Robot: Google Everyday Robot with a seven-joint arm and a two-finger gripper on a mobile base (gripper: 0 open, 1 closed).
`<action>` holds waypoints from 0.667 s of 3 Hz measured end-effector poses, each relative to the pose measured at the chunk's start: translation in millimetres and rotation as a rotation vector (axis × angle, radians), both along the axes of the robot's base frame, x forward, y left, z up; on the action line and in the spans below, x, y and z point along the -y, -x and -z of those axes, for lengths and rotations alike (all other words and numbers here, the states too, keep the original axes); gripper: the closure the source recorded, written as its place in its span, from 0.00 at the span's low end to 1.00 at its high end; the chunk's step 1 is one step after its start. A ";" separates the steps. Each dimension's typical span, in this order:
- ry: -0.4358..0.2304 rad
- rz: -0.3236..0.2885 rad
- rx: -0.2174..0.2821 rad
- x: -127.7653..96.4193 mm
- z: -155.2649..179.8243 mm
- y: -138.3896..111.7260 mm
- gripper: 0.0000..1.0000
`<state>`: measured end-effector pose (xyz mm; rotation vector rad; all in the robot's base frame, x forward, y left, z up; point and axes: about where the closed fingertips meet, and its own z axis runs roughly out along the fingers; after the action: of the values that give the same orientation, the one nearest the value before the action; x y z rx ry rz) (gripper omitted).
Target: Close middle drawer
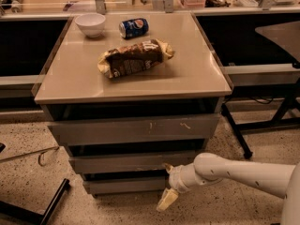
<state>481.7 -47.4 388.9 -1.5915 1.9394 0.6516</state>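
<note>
The middle drawer (126, 163) is a plain grey front below the taller scratched top front (136, 129) and above the small bottom front (124, 185). It sits almost flush with the cabinet, with only a dark gap above it. My gripper (167, 183) is at the drawer's right end, low in front of the cabinet. It is open: the upper fingertip (167, 167) touches the drawer front and the pale lower finger (167, 199) hangs below it. My white arm (234, 170) reaches in from the right.
On the cabinet top (197, 74) lie a white bowl (90, 23), a blue soda can (133, 27) and a brown snack bag (135, 58). A black table leg (236, 132) stands at the right. A black bar (51, 205) and a cable (33, 153) lie on the floor at the left.
</note>
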 end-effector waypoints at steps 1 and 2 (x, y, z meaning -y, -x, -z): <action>0.000 0.003 -0.005 0.7 0.8 2.7 0.00; 0.021 0.048 -0.013 16.2 -6.0 19.8 0.00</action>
<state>461.9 -63.6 394.9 -1.5524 1.9932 0.6256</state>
